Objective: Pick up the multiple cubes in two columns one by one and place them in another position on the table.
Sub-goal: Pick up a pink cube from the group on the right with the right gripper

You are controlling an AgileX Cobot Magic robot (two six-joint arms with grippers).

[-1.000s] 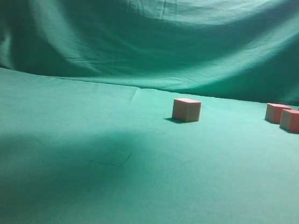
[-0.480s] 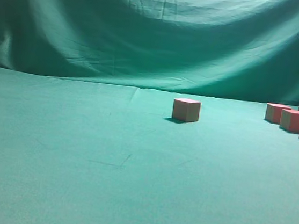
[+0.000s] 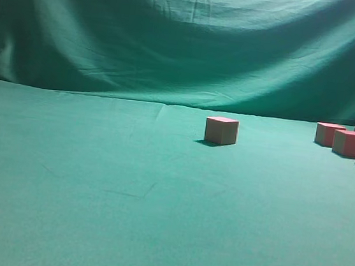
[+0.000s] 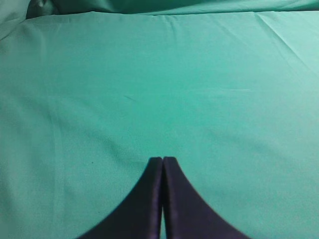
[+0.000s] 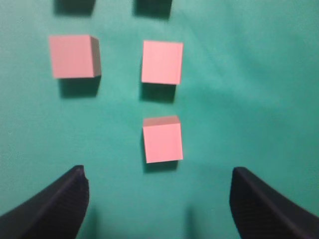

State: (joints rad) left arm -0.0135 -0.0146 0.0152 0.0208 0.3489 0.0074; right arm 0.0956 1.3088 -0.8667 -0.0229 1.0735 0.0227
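Note:
One cube [image 3: 221, 130] stands alone on the teal table [image 3: 126, 191] near the middle of the exterior view. Several more cubes [image 3: 349, 143] sit at the far right edge. No gripper shows in the exterior view. In the right wrist view my right gripper [image 5: 158, 199] is open wide and empty, above the table. The nearest cube [image 5: 162, 140] lies just ahead of its fingertips, with two more cubes [image 5: 162, 62] [image 5: 73, 56] beyond in two columns. In the left wrist view my left gripper [image 4: 162, 160] is shut and empty over bare cloth.
A wrinkled green curtain [image 3: 188, 38] hangs behind the table. Dark shadows of further cubes [image 5: 149, 7] show at the top edge of the right wrist view. The curtain's foot [image 4: 149, 6] lies along the top of the left wrist view.
A broad dark shadow on the cloth at the left of the exterior view has gone. The cubes have not moved.

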